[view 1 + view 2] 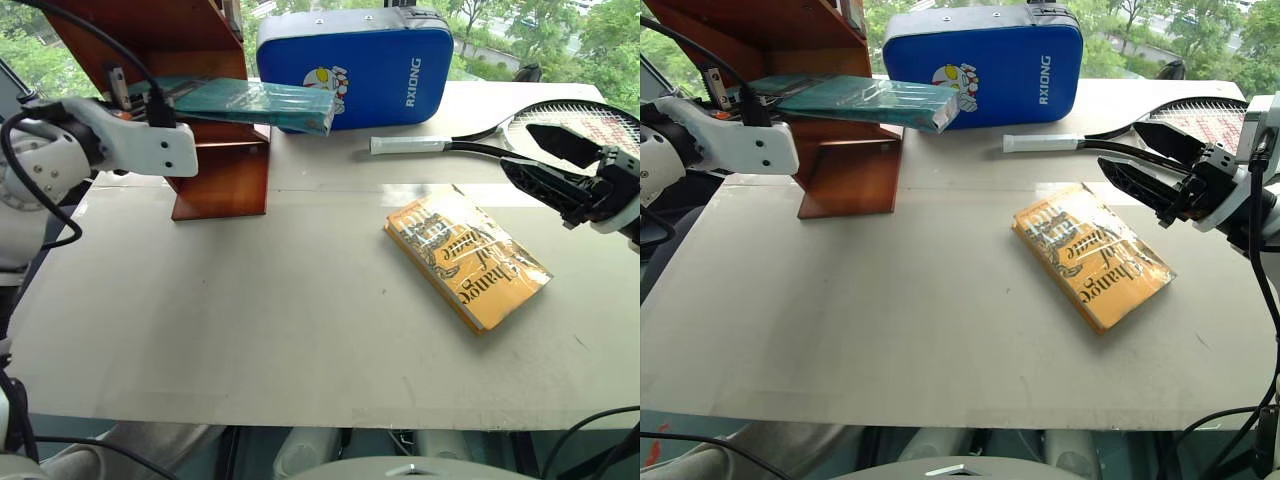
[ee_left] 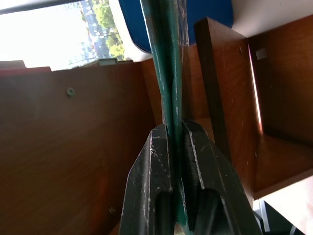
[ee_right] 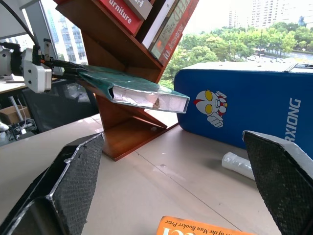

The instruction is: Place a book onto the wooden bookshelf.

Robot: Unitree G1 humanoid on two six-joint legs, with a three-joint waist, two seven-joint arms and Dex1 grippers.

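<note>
Listing what we see on the pale table (image 1: 300, 340):

1. Left gripper (image 2: 175, 134): we find its two black fingers clamped tight on one end of the book (image 1: 262, 103), a thin teal-green volume in shiny wrap. We see the book held flat and level, in the air, across the front of the wooden bookshelf (image 1: 222, 175), its far end jutting out toward the blue padded case (image 1: 380, 65).
2. Wooden bookshelf: reddish-brown, standing at the table's far left; in the right wrist view we note other books (image 3: 161, 19) leaning on an upper shelf.
3. Right gripper (image 1: 1145, 175): we see its fingers spread wide, holding nothing, above the table's right side.
4. Orange-yellow book (image 1: 467, 258): lying flat near the right gripper.
5. Racket (image 1: 520, 130): lying behind the orange-yellow book.
</note>
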